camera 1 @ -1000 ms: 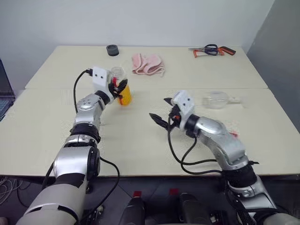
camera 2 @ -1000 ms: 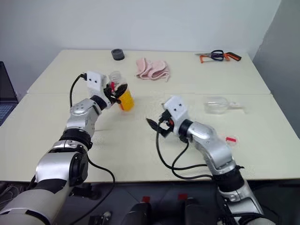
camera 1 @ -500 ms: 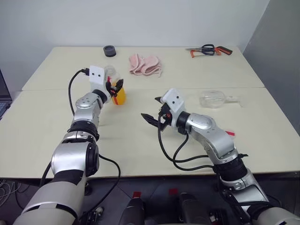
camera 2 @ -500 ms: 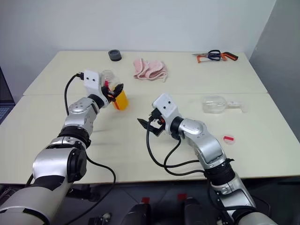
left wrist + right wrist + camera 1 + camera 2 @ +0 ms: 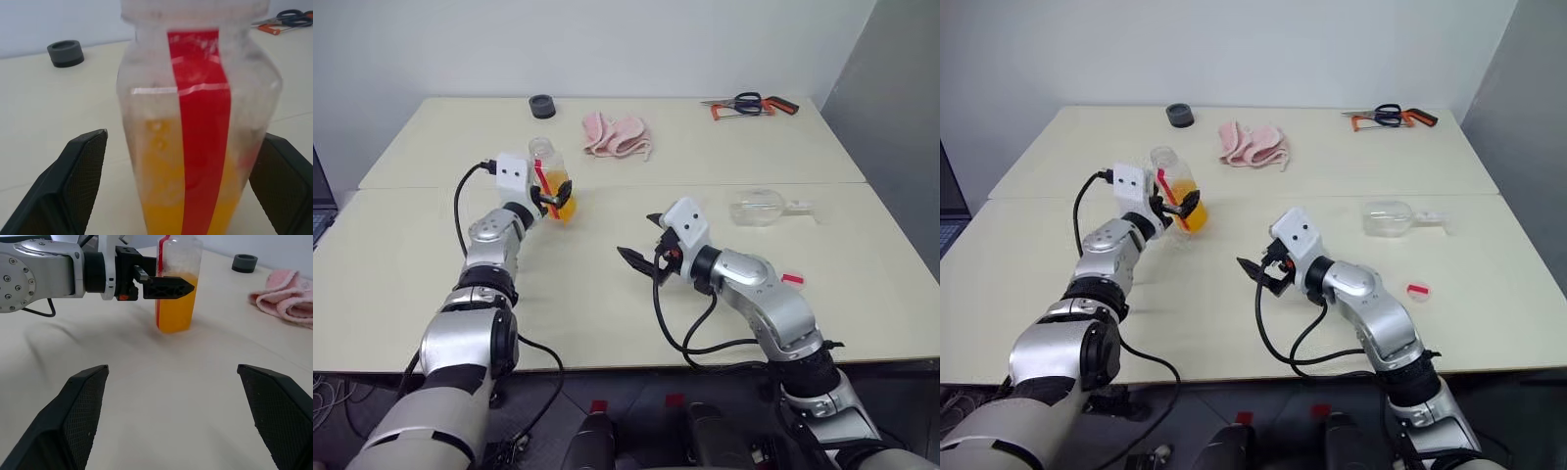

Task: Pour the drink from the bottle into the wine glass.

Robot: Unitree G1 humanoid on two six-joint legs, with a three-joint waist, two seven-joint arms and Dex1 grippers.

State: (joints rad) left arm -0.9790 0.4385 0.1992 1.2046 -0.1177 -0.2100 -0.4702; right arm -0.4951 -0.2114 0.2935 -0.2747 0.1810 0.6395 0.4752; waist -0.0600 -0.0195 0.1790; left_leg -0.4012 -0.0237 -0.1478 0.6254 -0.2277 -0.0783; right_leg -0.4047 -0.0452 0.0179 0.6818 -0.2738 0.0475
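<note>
The pour has not happened — the wine glass lies on its side on the table, on the robot's right, apparently empty, and well apart from the bottle. As I judge it, nearly all of the task is left: the glass must be stood up on its foot, the bottle taken up, and the liquid tipped in.

The bottle stands upright on the left half of the table, about half full of the orange-yellow drink, its red label strip facing the left wrist camera. Its neck looks uncapped, and a small red piece, possibly the cap, lies near the right arm — too small to be sure.

The left gripper sits around the bottle with its 2 fingers spread wide, a gap showing on each side, so it is not clamping it. The right gripper hovers over bare table with its fingers also spread and holding nothing.
</note>
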